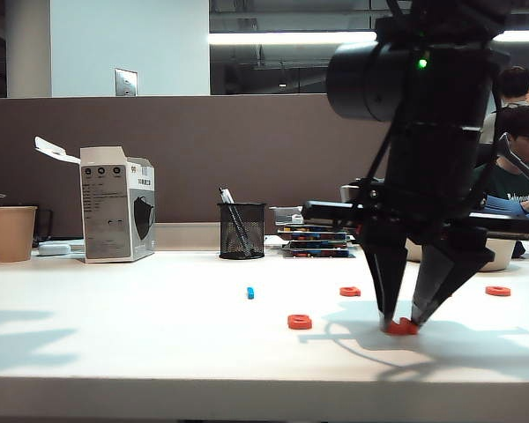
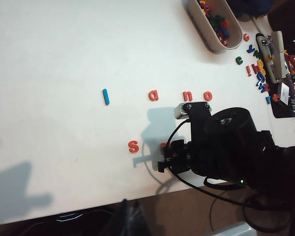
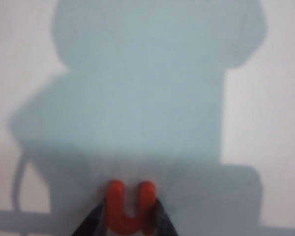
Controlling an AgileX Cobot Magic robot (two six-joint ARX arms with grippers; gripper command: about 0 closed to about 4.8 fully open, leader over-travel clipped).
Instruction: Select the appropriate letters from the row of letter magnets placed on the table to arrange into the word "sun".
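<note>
The u (image 3: 130, 206) is pinched in the right gripper (image 1: 403, 323), jaws closed on its two sides, letter at or just on the table (image 1: 159, 335) near the front edge, right of the s (image 2: 133, 146). In the left wrist view the u is mostly hidden under the arm; only a red sliver shows by the gripper.

Step in hand, I'd say: set the u next to the s. To do it well: keep it flat, level w/ the s baseline, leave a small gap so the jaws don't nudge the s, open straight & lift vertically so the piece doesn't drag. The n (image 2: 187, 95) is left in the row w/ a (image 2: 154, 95) and o (image 2: 207, 96); a blue piece (image 2: 105, 96) lies left of the a.

Left gripper: closed and empty.

Table is plain white, smooth, so letters prob slide easily. Behind: paper cup (image 1: 12, 233), a box (image 1: 117, 214), mesh pen holder (image 1: 242, 230), a bin of letters (image 2: 206, 24), grey-brown partition (image 1: 203, 150), people beyond.
</note>
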